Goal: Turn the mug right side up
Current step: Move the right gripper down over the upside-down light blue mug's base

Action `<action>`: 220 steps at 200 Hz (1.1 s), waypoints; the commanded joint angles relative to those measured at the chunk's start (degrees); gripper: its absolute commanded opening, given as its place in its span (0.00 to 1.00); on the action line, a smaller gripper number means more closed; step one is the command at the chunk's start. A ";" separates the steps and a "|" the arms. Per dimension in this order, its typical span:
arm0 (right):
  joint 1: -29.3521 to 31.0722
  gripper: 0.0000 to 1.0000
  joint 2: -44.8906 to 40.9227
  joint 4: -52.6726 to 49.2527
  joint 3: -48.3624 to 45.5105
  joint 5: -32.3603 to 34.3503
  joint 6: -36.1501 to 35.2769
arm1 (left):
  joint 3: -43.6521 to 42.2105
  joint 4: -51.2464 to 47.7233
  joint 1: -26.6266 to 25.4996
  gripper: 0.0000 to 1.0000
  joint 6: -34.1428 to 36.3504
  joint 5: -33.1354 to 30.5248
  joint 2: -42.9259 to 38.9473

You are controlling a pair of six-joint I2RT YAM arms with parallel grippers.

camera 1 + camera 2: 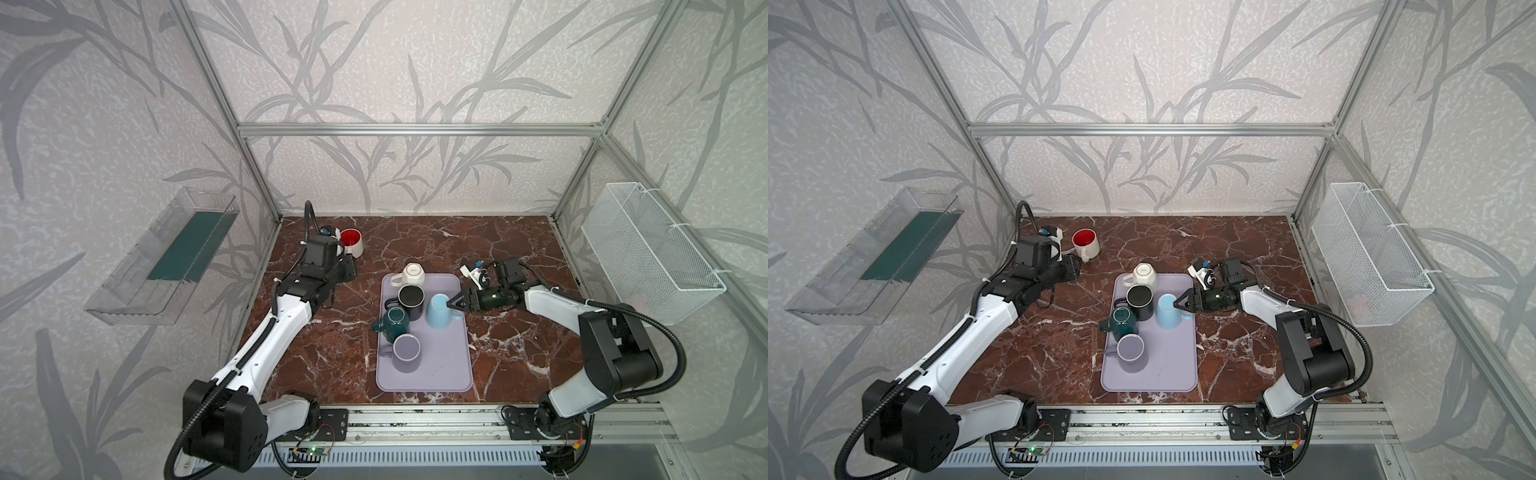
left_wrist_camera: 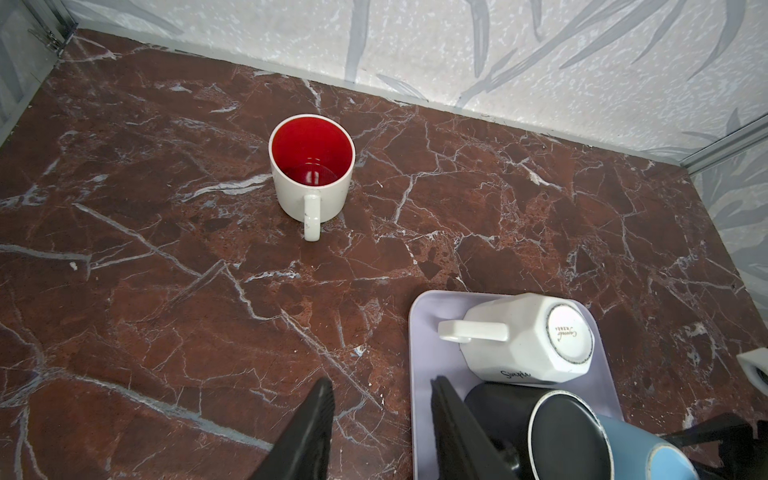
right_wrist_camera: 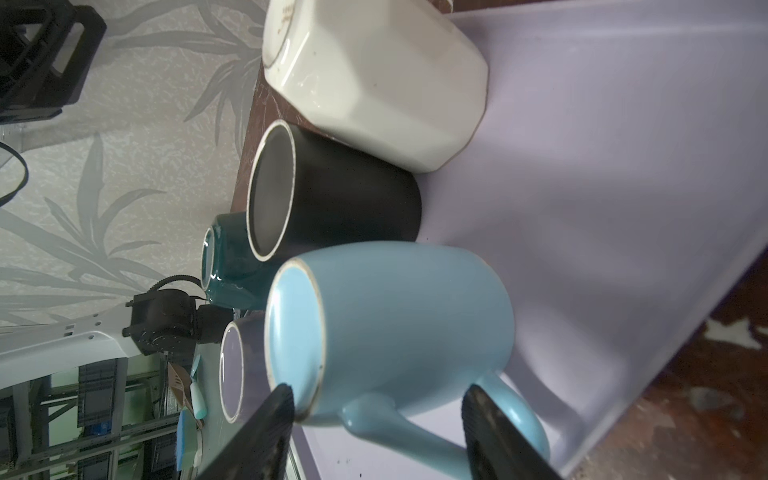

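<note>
The light blue mug (image 1: 439, 313) (image 1: 1169, 311) (image 3: 395, 324) stands upside down on the lilac tray (image 1: 440, 374) (image 3: 623, 166), base up, its handle toward the right arm. My right gripper (image 1: 454, 301) (image 3: 379, 395) is open, turned sideways, with its fingers either side of the handle. One fingertip (image 3: 284, 395) sits at the base rim, and the other lies over the outer curve of the handle. My left gripper (image 1: 351, 270) (image 2: 382, 384) hangs open and empty over the table by the tray's far left corner.
Also upside down on the tray are a white faceted mug (image 1: 413, 275), a black mug (image 1: 410, 297), a teal mug (image 1: 395, 320) and a purple mug (image 1: 406, 348), packed close to the blue one. A white mug with a red inside (image 1: 352, 241) (image 2: 311, 166) stands upright at the far left.
</note>
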 commanded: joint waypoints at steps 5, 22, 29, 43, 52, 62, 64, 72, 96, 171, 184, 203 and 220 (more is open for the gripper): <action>0.68 0.65 -5.42 -1.91 -1.50 0.58 -0.05 | -0.02 -0.99 -0.54 0.42 -0.70 -0.41 -1.51; 2.95 0.64 -6.88 -4.00 -1.94 2.48 -1.35 | -0.17 -1.00 -0.74 0.42 -0.79 -0.38 -1.75; 4.32 0.63 -7.03 -5.29 -1.63 4.01 -2.12 | -0.15 -0.94 -0.83 0.42 -0.88 -0.39 -1.84; 6.88 0.60 -6.95 -7.73 -0.85 7.34 -3.49 | -0.43 -1.00 -1.09 0.42 -1.05 -0.39 -2.05; 8.01 0.58 -7.07 -8.67 -0.53 9.69 -3.81 | -0.57 -0.99 -1.32 0.42 -1.11 -0.55 -2.25; 8.62 0.55 -7.65 -9.81 -0.26 12.49 -4.07 | -0.78 -1.16 -1.49 0.42 -1.32 -0.72 -2.54; 8.65 0.55 -7.93 -9.86 -0.29 13.09 -4.07 | -0.84 -1.21 -1.56 0.42 -1.30 -0.83 -2.56; 8.68 0.55 -9.19 -9.94 -0.50 15.29 -4.05 | -1.10 -1.33 -1.74 0.42 -1.39 -0.87 -2.95; 8.74 0.57 -12.71 -11.99 0.03 20.22 -4.99 | -1.57 -1.58 -2.14 0.42 -1.57 -1.43 -4.08; 9.25 0.44 -8.83 -15.48 4.21 23.98 -9.97 | -1.24 -1.39 -2.86 0.42 -2.04 -1.62 -5.03; 9.81 0.44 -8.63 -15.42 4.08 24.30 -10.59 | -1.07 -1.67 -3.00 0.42 -1.98 -1.65 -5.03; 11.16 0.45 -8.36 -15.27 4.10 25.22 -11.08 | -1.06 -1.70 -3.14 0.42 -1.84 -1.80 -5.11; 12.86 0.47 -7.44 -16.00 4.82 27.79 -11.64 | -0.82 -1.85 -3.20 0.42 -1.66 -1.85 -5.03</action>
